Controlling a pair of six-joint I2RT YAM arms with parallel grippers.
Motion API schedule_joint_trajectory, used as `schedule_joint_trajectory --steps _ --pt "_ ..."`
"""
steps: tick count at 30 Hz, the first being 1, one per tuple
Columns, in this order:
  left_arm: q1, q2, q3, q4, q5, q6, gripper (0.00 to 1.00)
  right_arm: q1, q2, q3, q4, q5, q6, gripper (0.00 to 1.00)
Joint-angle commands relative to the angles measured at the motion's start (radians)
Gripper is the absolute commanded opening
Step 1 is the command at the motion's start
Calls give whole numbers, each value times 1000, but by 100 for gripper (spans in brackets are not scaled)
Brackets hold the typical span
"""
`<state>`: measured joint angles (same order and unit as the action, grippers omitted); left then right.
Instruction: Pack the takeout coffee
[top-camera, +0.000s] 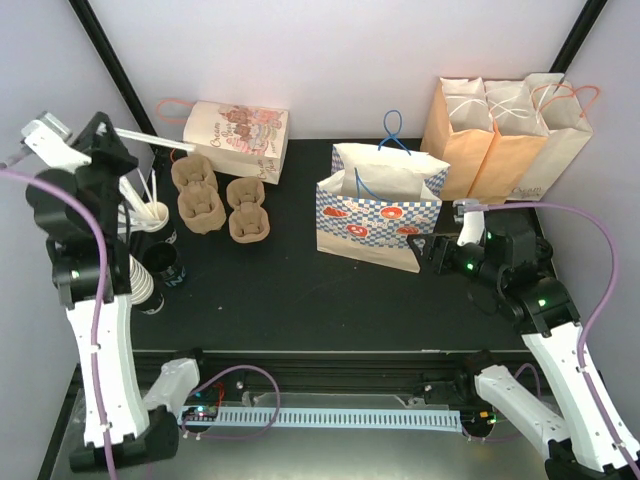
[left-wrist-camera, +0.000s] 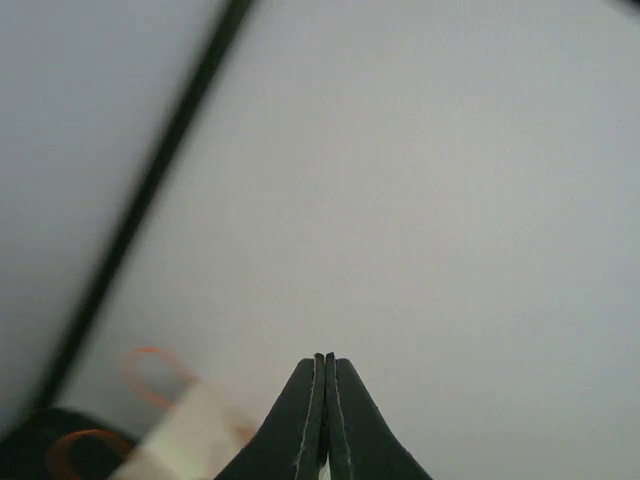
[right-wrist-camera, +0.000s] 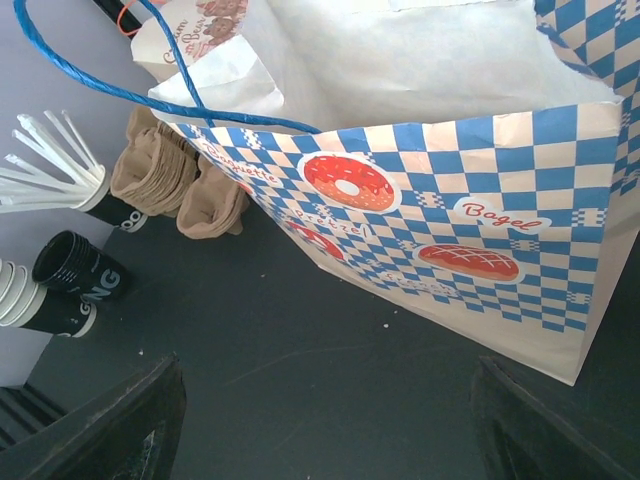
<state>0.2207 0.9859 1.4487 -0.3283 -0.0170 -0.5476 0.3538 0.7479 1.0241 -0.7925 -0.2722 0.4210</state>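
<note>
Far left, the left tool (left-wrist-camera: 325, 420) is raised high by the wall, fingers pressed together on a white straw. Below it the takeout cups (top-camera: 150, 290) lie stacked at the counter's (top-camera: 300, 300) left edge, beside a black cup (top-camera: 163, 265) and a holder of white straws (top-camera: 150, 205). Brown pulp carriers (top-camera: 222, 203) sit mid-left. Centre stage, the blue checkered bag (right-wrist-camera: 450, 230) stands open. On the right, the right tool (top-camera: 437, 252) hovers just beside it, fingers spread and empty.

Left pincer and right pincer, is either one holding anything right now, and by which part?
A white straw is held, by one end. The left pincer is shut on the straw, raised toward the wall. The right pincer stands open, facing the blue checkered bag without touching it.
</note>
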Motion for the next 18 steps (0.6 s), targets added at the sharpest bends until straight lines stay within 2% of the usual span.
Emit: schedule_joint_trajectory --steps 1,6,12,18 --pt "-51 -33 -165 291 378 -279 1 1 -29 31 2 30 -21 80" --pt "-225 31 -136 401 527 -299 2 0 -60 73 -38 107 -42 80" --pt "-427 125 -118 528 543 -248 1 1 -134 73 -31 162 -25 79" --pt "-522 225 -66 557 499 -186 1 1 -189 78 -15 225 -14 79"
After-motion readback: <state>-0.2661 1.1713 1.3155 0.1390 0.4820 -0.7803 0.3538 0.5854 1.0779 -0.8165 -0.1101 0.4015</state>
